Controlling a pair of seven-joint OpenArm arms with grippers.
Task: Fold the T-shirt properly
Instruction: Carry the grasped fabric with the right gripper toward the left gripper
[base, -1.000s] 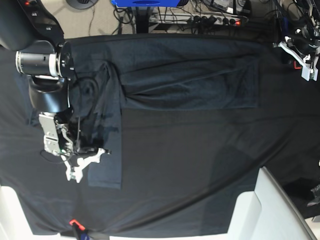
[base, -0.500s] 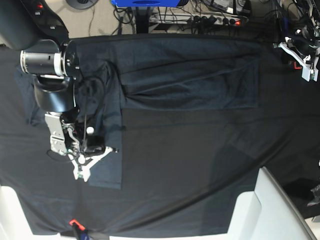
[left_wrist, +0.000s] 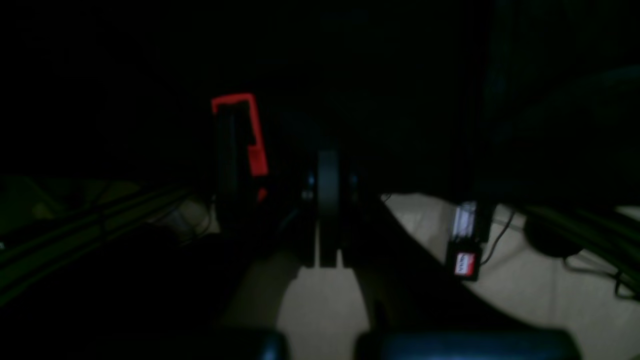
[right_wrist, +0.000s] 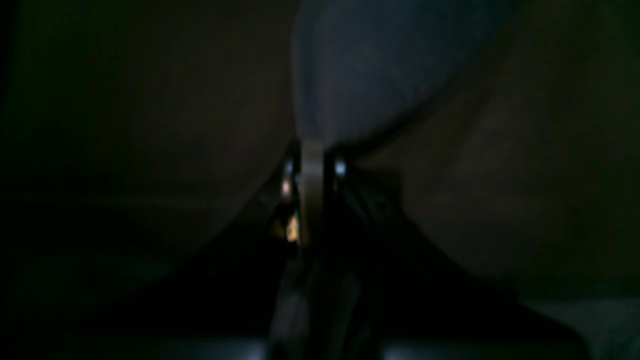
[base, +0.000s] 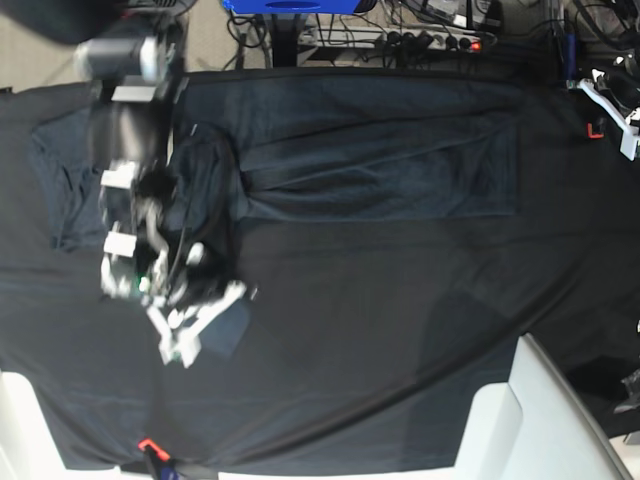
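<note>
- T-shirt (base: 380, 165), the big dark charcoal heathered knit short-sleeved one, lies spread across the far half of the desk, with one flap pulled toward the near left edge.
- Right end effector (base: 190, 330), white-fingered and blurred in the base view, is closed on that flap; its wrist view shows the jaws pinched together with blue-grey knit bunched right above them.
- Risk, I reckon: the pinch looks like only a small bit of fabric, so a fast swing could let it slip out. Or it drags the body and wrecks the neat straight edge.
- Left end effector (base: 612, 112) sits at the far right corner, closed on nothing, well apart from the shirt, so nothing pins the shirt down.
- Smooth black tablecloth (base: 400, 330) covers the desk, with low wrinkles. Shirt and cloth are nearly the same shade, so edges are hard to read.
- Beyond the far edge: pale floor, cables, a power strip (base: 430, 40).
</note>
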